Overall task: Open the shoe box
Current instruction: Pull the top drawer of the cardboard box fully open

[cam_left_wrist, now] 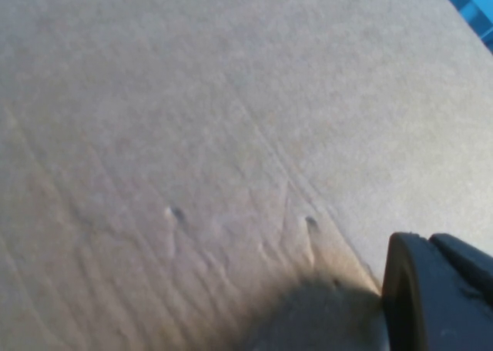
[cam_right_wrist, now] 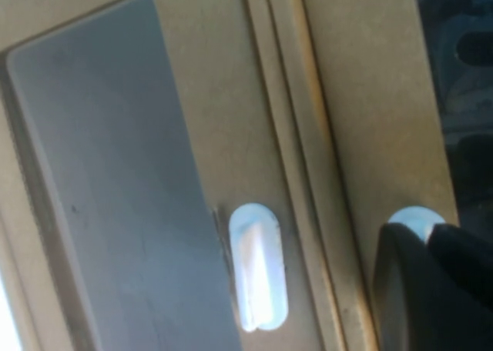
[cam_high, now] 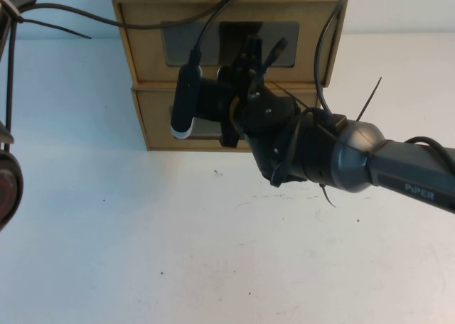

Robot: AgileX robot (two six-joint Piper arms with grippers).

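Pale tabletop (cam_high: 142,231): right gripper (cam_high: 252,54) before shoe box (cam_high: 142,47), left gripper (cam_left_wrist: 439,297) facing cardboard (cam_left_wrist: 192,135).

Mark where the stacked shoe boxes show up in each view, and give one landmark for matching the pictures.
High view: shoe boxes at the back centre of the table, with the right gripper up against their fronts.
Right wrist view: their fronts fill the picture, close up.
Left wrist view: not recognisable; only a plain tan surface and a corner of the left gripper.
Shared landmark: the seam between the two boxes.
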